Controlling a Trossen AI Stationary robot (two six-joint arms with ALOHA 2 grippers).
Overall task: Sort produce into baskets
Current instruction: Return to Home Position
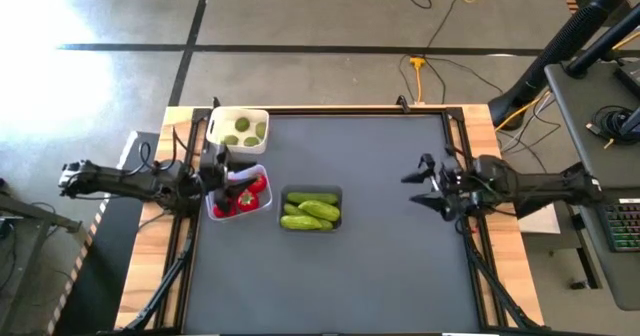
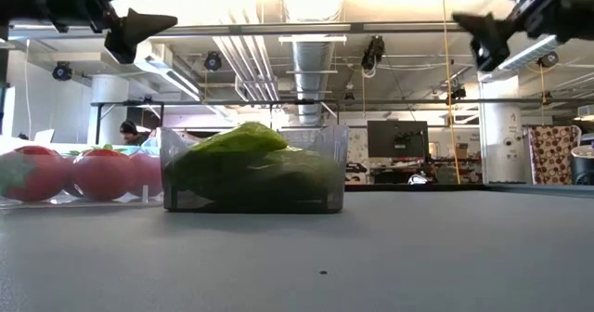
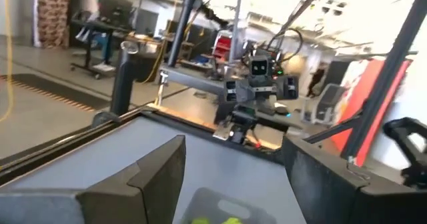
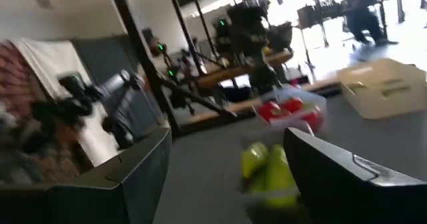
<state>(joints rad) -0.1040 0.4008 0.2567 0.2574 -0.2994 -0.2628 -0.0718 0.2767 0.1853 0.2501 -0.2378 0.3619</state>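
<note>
Three tubs stand at the table's left. The white tub [image 1: 240, 130] holds green lime-like balls [image 1: 243, 127]. The clear tub [image 1: 240, 193] holds red fruits [image 1: 250, 193]. The dark grey tub [image 1: 311, 209] holds green cucumbers [image 1: 312, 210]; it also shows in the low view [image 2: 252, 168]. My left gripper [image 1: 222, 166] is open and empty, raised over the clear tub. My right gripper [image 1: 415, 188] is open and empty, raised over the table's right part.
The dark mat [image 1: 380, 276] lies bare across the middle, right and near side. Wooden table edges [image 1: 480, 126] frame it. Cables [image 1: 430, 71] lie on the floor beyond the far edge.
</note>
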